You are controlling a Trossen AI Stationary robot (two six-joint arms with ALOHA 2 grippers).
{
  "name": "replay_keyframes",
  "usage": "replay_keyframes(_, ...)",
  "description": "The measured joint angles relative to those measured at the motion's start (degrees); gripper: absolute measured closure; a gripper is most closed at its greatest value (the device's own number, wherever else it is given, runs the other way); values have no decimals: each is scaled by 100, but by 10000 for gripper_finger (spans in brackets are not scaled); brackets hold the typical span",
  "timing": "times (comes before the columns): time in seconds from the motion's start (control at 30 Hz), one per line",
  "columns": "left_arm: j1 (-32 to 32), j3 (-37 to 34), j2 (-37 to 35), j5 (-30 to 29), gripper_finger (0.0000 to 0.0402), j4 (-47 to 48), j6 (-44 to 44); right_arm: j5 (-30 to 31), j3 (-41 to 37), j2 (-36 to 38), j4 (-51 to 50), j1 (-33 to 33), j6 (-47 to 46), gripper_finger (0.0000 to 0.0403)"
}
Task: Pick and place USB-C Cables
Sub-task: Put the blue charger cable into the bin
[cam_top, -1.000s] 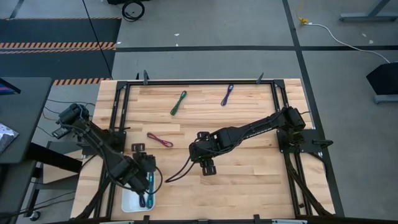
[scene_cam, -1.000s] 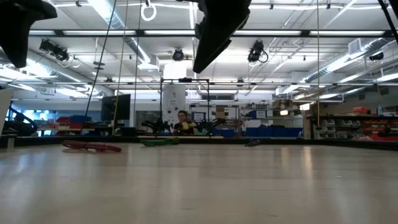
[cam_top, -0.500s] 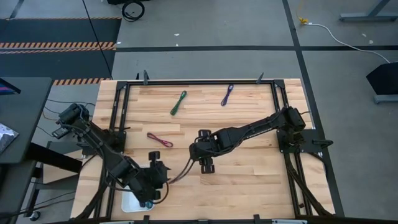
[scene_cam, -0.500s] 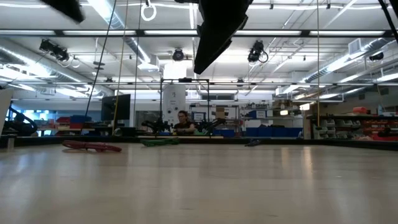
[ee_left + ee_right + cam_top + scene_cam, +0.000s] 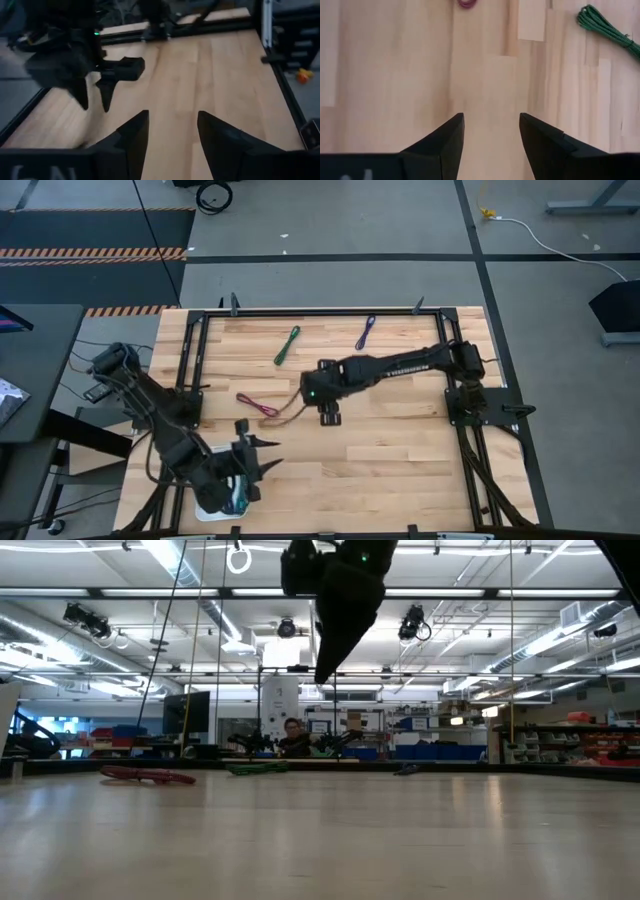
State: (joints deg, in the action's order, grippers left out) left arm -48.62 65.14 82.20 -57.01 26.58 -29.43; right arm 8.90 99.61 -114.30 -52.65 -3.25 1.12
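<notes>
A magenta cable (image 5: 257,405) lies flat on the wooden table at centre left. A green cable (image 5: 287,345) and a purple cable (image 5: 365,332) lie near the far edge. Teal and blue-violet cables (image 5: 238,497) lie in the white tray (image 5: 207,506) at the near left. My right gripper (image 5: 305,393) hangs open above the table, just right of the magenta cable, whose end (image 5: 466,2) shows ahead of its fingers. My left gripper (image 5: 268,452) is open above the tray's far right corner, pointing nearly level toward the table's right.
A black metal frame (image 5: 320,311) runs around the tabletop. A thin black wire (image 5: 285,415) hangs from my right arm toward the magenta cable. Bare wood (image 5: 400,460) fills the near right. The left wrist view shows my right gripper (image 5: 95,97) farther off.
My left gripper has risen from over the tray and tipped up from pointing down to nearly level, swinging toward the table's right. My right gripper has moved toward the far edge and a little left, closer to the magenta cable. No cable has moved.
</notes>
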Motion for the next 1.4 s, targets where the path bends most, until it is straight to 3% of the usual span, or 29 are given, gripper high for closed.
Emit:
replay_keyframes(0.4, -810, 2, -281, -874, 247, 1697, -2299, -1002, 0, 0, 1028, 889, 1249, 210)
replay_keyframes(0.63, -883, 2, -281, -931, 259, 2959, -3987, -1590, 0, 0, 1404, 1348, 1998, 210)
replay_keyframes(0.8, -817, 2, -281, -935, 260, 3470, -4553, -2250, 0, 0, 1405, 1590, 2320, 210)
replay_keyframes(0.93, -804, 2, -281, -888, 260, 3992, -4868, -2029, 0, 0, 1026, 1676, 2606, 210)
replay_keyframes(1.13, -778, 2, -281, -688, 260, 5314, -5895, -769, 0, 0, -12, 2016, 2607, 210)
replay_keyframes(1.3, -622, 2, -281, -673, 260, 6286, -6451, -861, -3, 0, -255, 2556, 2563, 210)
replay_keyframes(1.4, -327, -24, -299, -721, 260, 6329, -6018, -944, -81, 0, -233, 2877, 2570, 210)
